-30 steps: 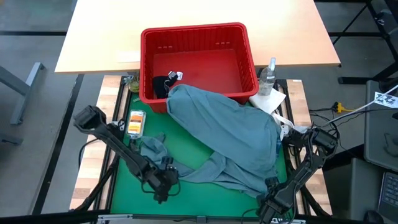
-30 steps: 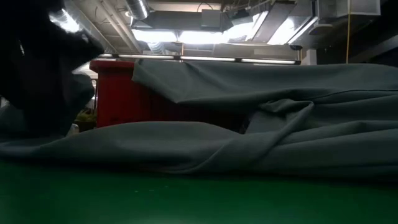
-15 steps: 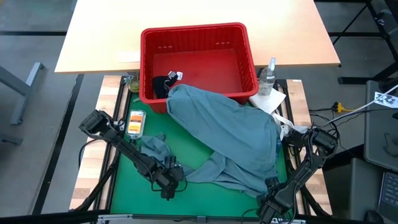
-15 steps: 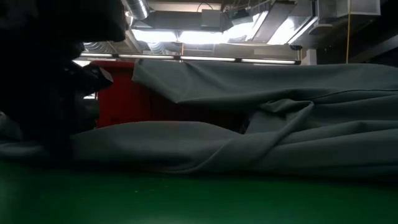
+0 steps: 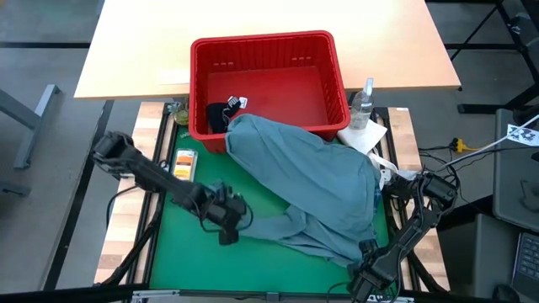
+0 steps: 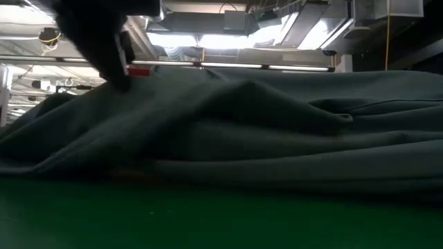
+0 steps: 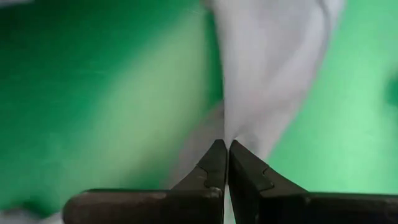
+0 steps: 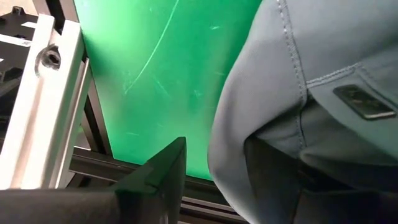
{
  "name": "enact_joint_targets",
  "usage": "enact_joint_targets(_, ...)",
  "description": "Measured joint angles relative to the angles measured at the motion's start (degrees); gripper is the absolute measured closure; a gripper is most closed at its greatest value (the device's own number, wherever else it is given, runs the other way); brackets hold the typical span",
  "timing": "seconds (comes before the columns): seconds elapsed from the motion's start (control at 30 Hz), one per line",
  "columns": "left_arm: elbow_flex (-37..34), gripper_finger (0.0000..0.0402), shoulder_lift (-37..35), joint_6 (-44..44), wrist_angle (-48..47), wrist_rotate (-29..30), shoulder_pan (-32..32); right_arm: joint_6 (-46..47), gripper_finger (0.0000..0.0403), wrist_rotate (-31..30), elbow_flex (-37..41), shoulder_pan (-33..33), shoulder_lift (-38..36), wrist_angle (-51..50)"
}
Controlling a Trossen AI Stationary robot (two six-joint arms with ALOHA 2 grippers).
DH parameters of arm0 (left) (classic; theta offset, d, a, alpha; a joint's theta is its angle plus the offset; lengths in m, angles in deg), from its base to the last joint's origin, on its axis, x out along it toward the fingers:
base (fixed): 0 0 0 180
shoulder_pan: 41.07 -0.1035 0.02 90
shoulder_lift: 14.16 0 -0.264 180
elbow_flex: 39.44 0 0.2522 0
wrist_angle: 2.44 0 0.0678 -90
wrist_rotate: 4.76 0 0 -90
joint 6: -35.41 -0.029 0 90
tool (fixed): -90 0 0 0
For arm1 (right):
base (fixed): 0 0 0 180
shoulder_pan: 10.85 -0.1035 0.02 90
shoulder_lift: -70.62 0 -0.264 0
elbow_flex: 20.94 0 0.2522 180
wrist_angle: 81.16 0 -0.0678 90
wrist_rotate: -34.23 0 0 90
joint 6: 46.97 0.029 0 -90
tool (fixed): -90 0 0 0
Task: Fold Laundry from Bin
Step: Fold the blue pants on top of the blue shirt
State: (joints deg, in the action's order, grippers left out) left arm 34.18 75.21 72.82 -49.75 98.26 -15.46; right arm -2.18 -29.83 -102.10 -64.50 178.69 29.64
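The left gripper was pinched tight on a fold of the big grey-blue garment, which spilled from the red bin onto the green mat. The right gripper sat parted at the mat's near corner, one finger tucked under the garment's hem.

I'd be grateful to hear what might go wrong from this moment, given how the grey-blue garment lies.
1. The left hand pinches only a thin edge of the grey-blue garment; the cloth may slip out when pulled.
2. The garment drapes over the front rim of the red bin, so pulling could drag or tip the bin, or snag on it.
3. The right hand is open at the near right mat corner with cloth between its fingers; the fabric may catch there.
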Motion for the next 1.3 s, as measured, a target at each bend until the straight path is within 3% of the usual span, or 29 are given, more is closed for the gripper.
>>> enact_joint_targets(0.2, 0.0, 0.04, -2.7, -7.3, -5.8, 2.5, -7.2, 0.0, 0.0237, 0.0, 0.0, 0.0, 0.0, 0.1)
enact_joint_targets(0.47, 0.0, 0.0393, -1.8, -14.0, -5.8, 2.8, -14.9, 0.1, 0.0237, -0.1, 0.0, 0.0, 0.0, 0.1)
enact_joint_targets(0.83, 0.0, 0.0265, -1.8, -15.6, -6.0, 2.3, -17.9, 0.1, 0.0237, -0.8, 0.0, 0.0, 0.0, 0.1)
enact_joint_targets(1.0, 0.0, 0.0233, -3.7, -15.5, -8.0, -9.5, -19.1, 0.1, 0.0237, -0.8, 0.0, 0.0, 0.0, 0.2)
enact_joint_targets(1.13, 0.0, 0.0236, -5.7, -12.9, -11.3, -20.2, -19.1, 0.1, 0.0237, -0.8, 0.0, 0.0, 0.0, 0.3)
enact_joint_targets(1.3, 0.0, 0.0245, -6.0, -6.3, -15.4, -27.1, -15.0, 0.1, 0.0237, -0.9, 0.0, 0.0, 0.0, 0.3)
